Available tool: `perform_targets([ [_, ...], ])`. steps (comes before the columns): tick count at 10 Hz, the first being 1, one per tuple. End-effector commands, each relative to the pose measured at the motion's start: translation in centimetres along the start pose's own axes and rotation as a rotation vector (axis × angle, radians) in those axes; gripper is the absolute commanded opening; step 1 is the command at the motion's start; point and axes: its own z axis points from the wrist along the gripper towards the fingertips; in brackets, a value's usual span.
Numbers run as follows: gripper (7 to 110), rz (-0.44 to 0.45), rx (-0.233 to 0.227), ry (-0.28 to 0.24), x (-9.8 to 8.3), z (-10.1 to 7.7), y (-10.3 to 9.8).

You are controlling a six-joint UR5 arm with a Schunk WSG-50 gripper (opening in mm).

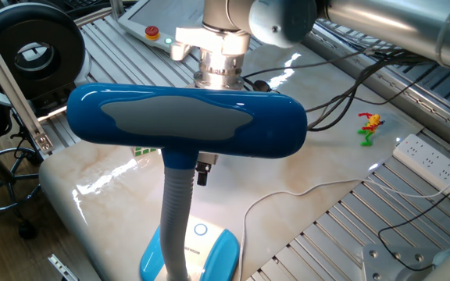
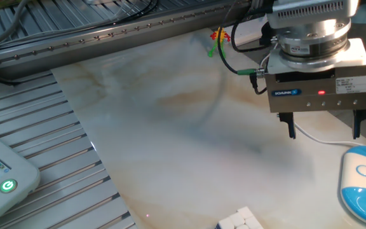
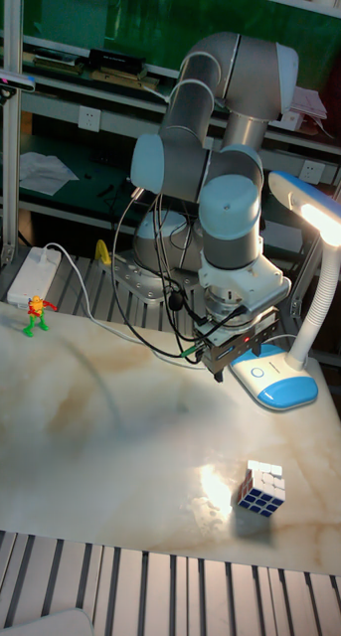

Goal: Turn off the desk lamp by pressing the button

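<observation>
The desk lamp (image 1: 186, 121) stands at the table's near edge, its blue oblong head filling the middle of one fixed view on a white ribbed neck. It is lit in the tall fixed view (image 3: 314, 214). The button (image 2: 365, 170), a small white disc with a blue ring, sits on the blue-and-white base (image 2: 361, 191) and also shows under the lamp head (image 1: 201, 229). My gripper (image 2: 324, 127) hangs open just left of the base, above the table, with a wide gap between its fingers and nothing held. The lamp head hides most of it in one fixed view.
A Rubik's cube (image 3: 259, 489) lies on the marble top near the front. A small toy figure (image 1: 370, 127) and a power strip (image 1: 432, 160) are at the far side. A white cable (image 1: 287, 195) runs across the table. A controller with a red button (image 1: 153, 33) lies behind.
</observation>
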Motion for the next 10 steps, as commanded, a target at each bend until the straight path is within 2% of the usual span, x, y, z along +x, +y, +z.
perform_targets([
  [1, 88, 0.008, -0.006, -0.019, -0.4, 1.4, 0.2],
  [3, 88, 0.014, 0.006, -0.024, -0.7, 1.9, 0.1],
  [5, 88, 0.042, 0.086, -0.044, -1.2, 2.2, -1.2],
  [7, 88, 0.044, 0.103, -0.062, -1.3, 2.0, -1.0],
  [8, 88, 0.040, 0.127, -0.062, -1.0, 1.7, -1.3],
  [10, 88, 0.039, 0.133, -0.064, -0.6, 1.5, -0.9],
])
